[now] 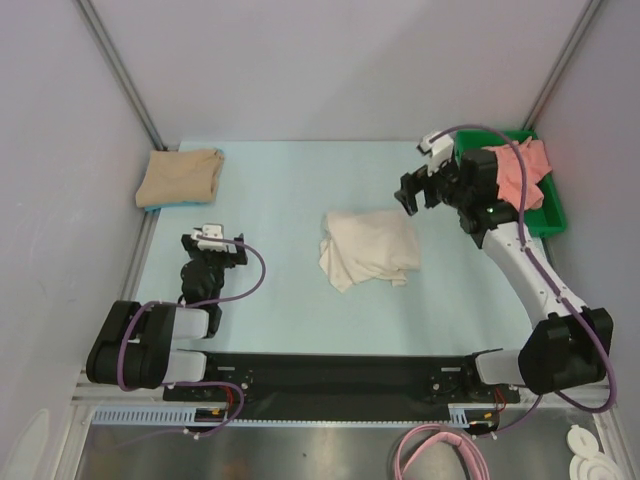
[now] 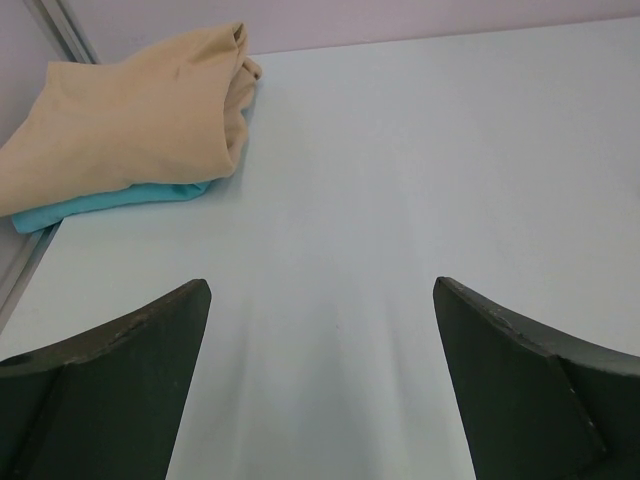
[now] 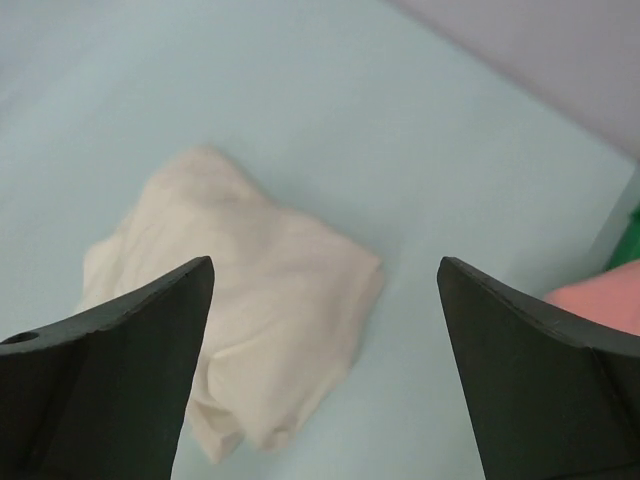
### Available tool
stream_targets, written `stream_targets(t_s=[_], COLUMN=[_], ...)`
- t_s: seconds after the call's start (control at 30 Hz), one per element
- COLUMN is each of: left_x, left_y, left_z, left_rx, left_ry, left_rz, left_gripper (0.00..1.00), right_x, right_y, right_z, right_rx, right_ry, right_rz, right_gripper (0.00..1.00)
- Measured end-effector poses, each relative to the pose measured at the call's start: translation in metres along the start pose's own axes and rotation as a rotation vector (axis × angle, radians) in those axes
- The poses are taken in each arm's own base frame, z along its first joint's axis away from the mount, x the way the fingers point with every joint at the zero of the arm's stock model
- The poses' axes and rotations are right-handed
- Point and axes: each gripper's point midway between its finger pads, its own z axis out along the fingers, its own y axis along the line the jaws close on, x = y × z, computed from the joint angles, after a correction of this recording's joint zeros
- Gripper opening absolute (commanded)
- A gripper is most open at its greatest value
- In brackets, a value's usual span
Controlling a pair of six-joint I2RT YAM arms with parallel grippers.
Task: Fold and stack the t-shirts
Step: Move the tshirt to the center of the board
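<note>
A cream-white t-shirt (image 1: 370, 247) lies crumpled in a loose heap on the middle of the pale blue table; the right wrist view shows it (image 3: 260, 290) below and ahead of the fingers. My right gripper (image 1: 420, 193) (image 3: 325, 262) hangs open above the table just right of that heap, holding nothing. A tan-beige t-shirt (image 1: 181, 176) (image 2: 140, 120) lies folded at the far left corner. A salmon-pink t-shirt (image 1: 520, 170) (image 3: 600, 295) is bunched in the green tray (image 1: 548, 218). My left gripper (image 1: 213, 243) (image 2: 322, 300) rests open and empty near the left side, pointing toward the tan shirt.
A teal cloth (image 2: 110, 203) peeks out from under the tan shirt. Grey walls and metal posts (image 1: 125, 80) close in the table on the left, back and right. The green tray stands at the far right edge.
</note>
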Motion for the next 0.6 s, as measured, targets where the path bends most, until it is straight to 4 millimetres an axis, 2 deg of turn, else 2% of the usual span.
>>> stream_targets(t_s=[0.07, 0.13, 0.17, 0.27, 0.37, 0.4, 0.47, 0.6], left_x=[0.001, 0.002, 0.004, 0.004, 0.004, 0.003, 0.002, 0.002], left_y=[0.000, 0.002, 0.002, 0.003, 0.005, 0.005, 0.005, 0.005], left_z=[-0.002, -0.007, -0.008, -0.009, -0.008, -0.008, -0.007, -0.006], left_rx=[-0.001, -0.004, -0.006, -0.010, -0.017, -0.019, -0.021, -0.021], left_ry=[-0.003, -0.011, -0.008, -0.009, -0.008, -0.009, -0.010, -0.010], left_rz=[-0.001, -0.001, -0.001, -0.002, -0.004, -0.005, -0.008, -0.010], left_gripper=[1.00, 1.00, 1.00, 1.00, 1.00, 1.00, 1.00, 1.00], right_x=[0.041, 0.065, 0.076, 0.109, 0.152, 0.169, 0.198, 0.223], right_y=[0.014, 0.038, 0.056, 0.112, 0.151, 0.160, 0.164, 0.159], right_z=[0.004, 0.008, 0.011, 0.014, 0.011, 0.009, 0.011, 0.023], right_rx=[-0.033, -0.078, -0.113, -0.217, -0.301, -0.324, -0.333, -0.296], right_ry=[0.093, 0.147, 0.170, 0.221, 0.279, 0.314, 0.384, 0.455], right_rz=[-0.006, -0.074, -0.123, -0.308, -0.468, -0.514, -0.582, -0.673], right_gripper=[0.98, 0.93, 0.87, 0.84, 0.78, 0.77, 0.78, 0.78])
